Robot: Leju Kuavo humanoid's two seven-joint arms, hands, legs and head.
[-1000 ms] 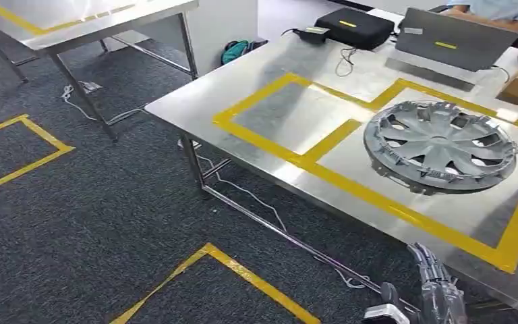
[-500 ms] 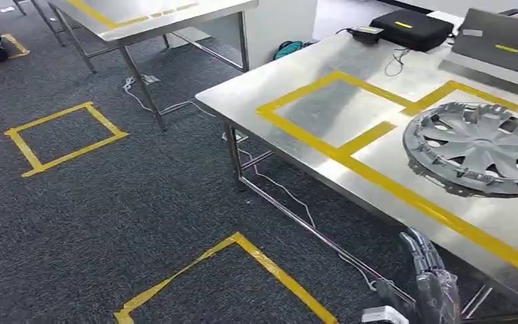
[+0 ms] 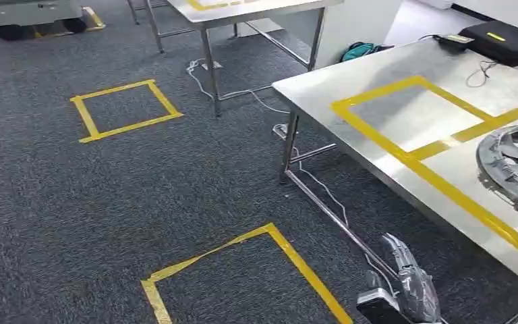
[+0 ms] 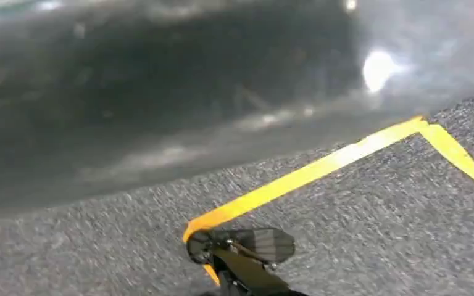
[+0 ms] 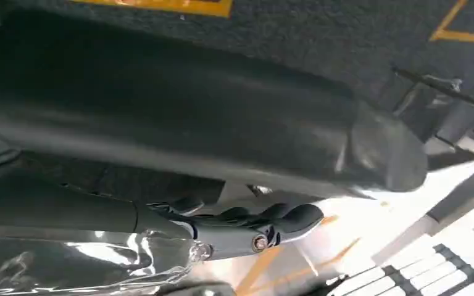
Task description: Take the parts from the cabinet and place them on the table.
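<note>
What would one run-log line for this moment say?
view: turned off table | hubcap: lying on table | right hand: hanging, holding nothing | left hand: unclear

The right robot hand (image 3: 408,280) is silvery grey with slim, segmented fingers, its back wrapped in clear, crinkled plastic film. A dark boxy block sits at the wrist. Close up, the fingers (image 5: 271,219) look dark and glossy, with a small round screw at the knuckle.
</note>
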